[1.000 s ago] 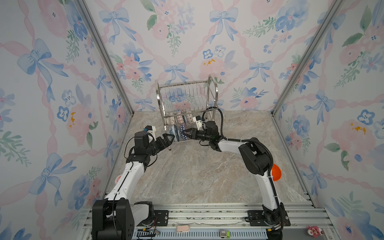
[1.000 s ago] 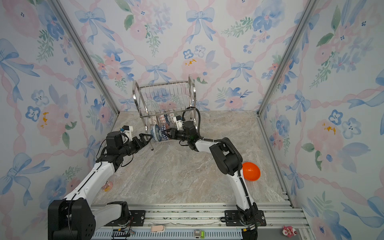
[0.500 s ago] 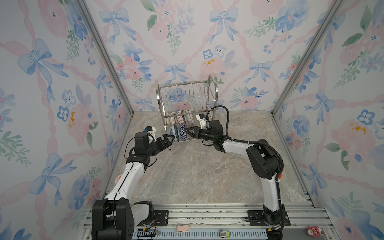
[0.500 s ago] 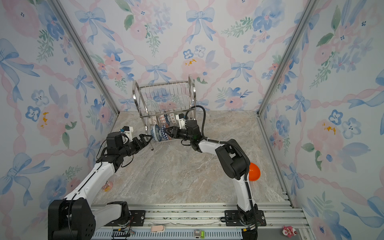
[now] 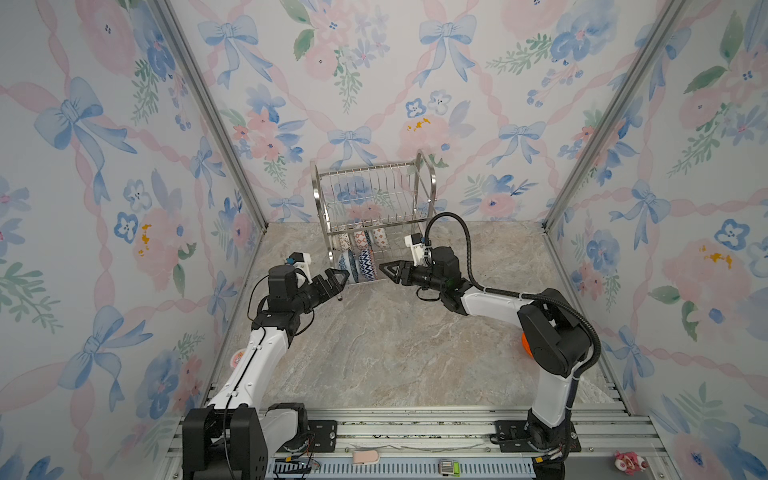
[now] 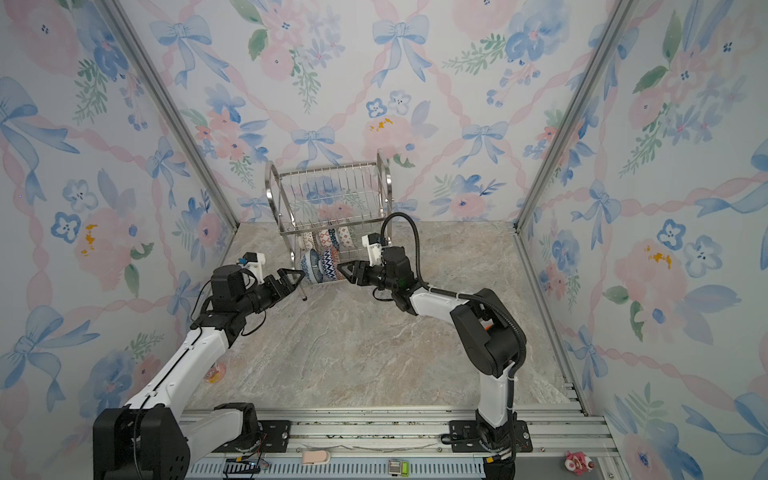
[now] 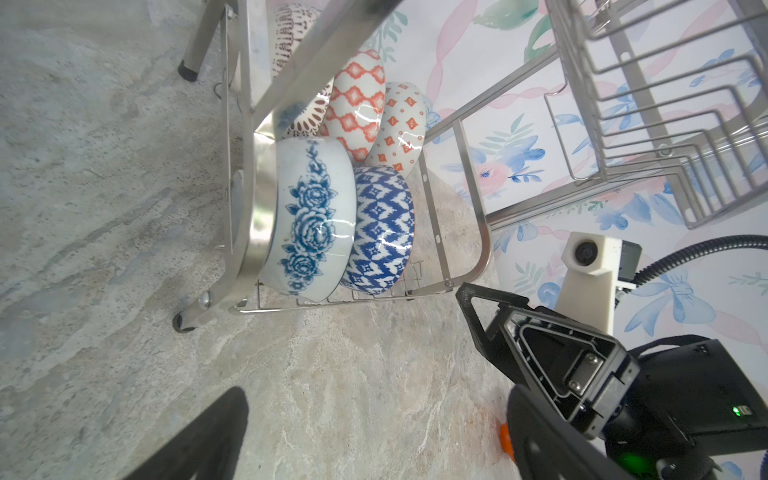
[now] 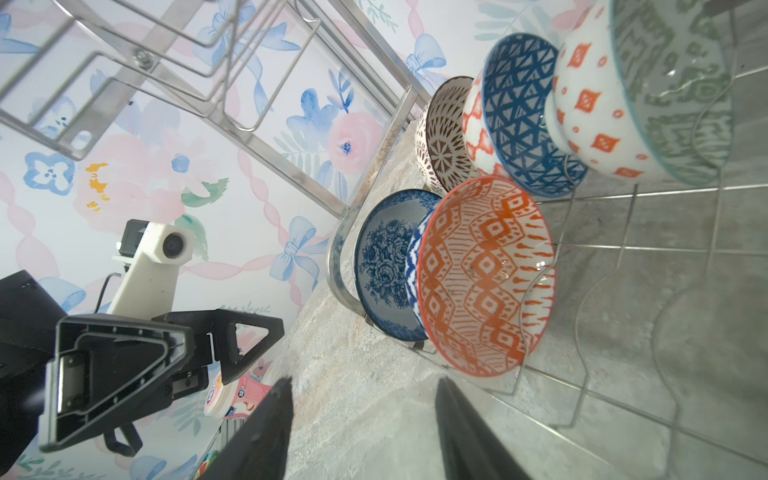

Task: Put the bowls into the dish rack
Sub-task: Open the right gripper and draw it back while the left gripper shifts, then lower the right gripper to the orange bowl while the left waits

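Observation:
The dish rack stands at the back wall. Several patterned bowls stand on edge in its lower tier. In front are a blue floral bowl and a blue zigzag bowl with an orange-patterned inside. My right gripper is open and empty, a little right of the zigzag bowl. My left gripper is wide open and empty, beside the rack's front left leg. A plain orange bowl shows only as a sliver behind the right arm's elbow.
A small pink tub lies by the left wall under the left arm. A pink toy sits on the front rail at the right. The rack's upper tier holds nothing. Patterned walls close in three sides.
My right gripper has drawn back to the right, away from the zigzag bowl, and its jaws have widened. The bowl stays in the rack. The left arm has not moved.

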Robot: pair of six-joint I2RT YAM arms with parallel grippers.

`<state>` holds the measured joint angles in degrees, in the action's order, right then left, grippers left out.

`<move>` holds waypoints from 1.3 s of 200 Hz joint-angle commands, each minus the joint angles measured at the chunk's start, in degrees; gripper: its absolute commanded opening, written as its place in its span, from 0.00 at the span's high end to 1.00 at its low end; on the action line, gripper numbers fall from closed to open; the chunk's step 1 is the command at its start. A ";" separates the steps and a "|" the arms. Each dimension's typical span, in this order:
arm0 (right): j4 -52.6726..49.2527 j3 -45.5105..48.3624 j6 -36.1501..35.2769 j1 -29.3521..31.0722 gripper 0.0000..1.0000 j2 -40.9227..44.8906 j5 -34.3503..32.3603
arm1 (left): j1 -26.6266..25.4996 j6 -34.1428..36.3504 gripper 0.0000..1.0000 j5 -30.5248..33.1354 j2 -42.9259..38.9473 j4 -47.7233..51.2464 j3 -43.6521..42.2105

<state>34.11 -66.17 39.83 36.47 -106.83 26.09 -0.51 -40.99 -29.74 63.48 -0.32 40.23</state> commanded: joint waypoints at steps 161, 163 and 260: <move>-55.33 19.80 -13.84 -5.44 0.03 43.57 -40.95 | -32.43 2.32 0.02 16.88 7.09 -9.37 6.30; -55.78 20.15 -13.65 -5.71 0.03 44.17 -41.29 | -32.55 2.28 0.02 16.79 7.33 -9.60 6.41; -73.22 30.52 -5.09 -16.91 0.03 58.18 -48.41 | -43.28 4.42 0.02 16.86 21.01 -13.38 15.20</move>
<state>-34.00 -38.00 32.25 21.02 -50.30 -20.27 -42.76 -37.95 -12.62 82.28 -12.21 54.06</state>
